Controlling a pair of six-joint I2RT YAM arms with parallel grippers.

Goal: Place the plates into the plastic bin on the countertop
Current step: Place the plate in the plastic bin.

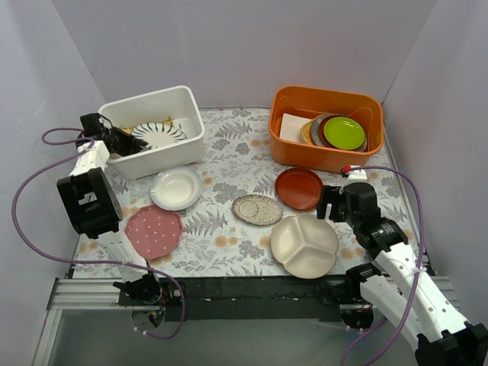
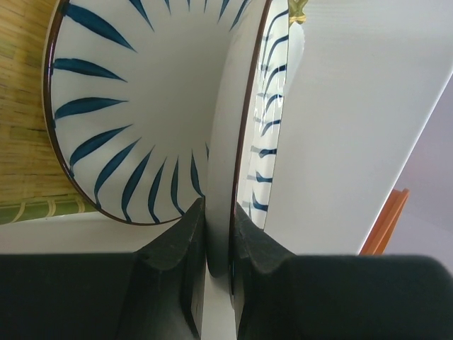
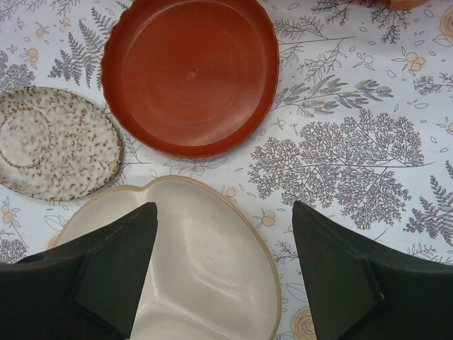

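Observation:
The white plastic bin (image 1: 185, 145) stands at the back left of the fern-printed countertop (image 1: 229, 164). My left gripper (image 1: 124, 142) (image 2: 218, 209) reaches into its left end, shut on the rim of a striped plate (image 2: 272, 106) held on edge. A second striped plate (image 2: 141, 99) lies flat in the bin. On the countertop lie a small white plate (image 1: 176, 187), a pink dotted plate (image 1: 153, 230), a speckled plate (image 1: 257, 209) (image 3: 53, 142), a red-brown plate (image 1: 299, 187) (image 3: 190, 74) and a cream divided plate (image 1: 304, 245) (image 3: 212, 269). My right gripper (image 1: 329, 204) (image 3: 225, 212) hangs open over the cream plate's far edge.
A yellow bamboo mat (image 2: 21, 106) lies under the flat striped plate in the bin. An orange tub (image 1: 326, 156) at the back right holds a green plate (image 1: 343, 132) stacked on darker ones. Pale walls close in the back and both sides.

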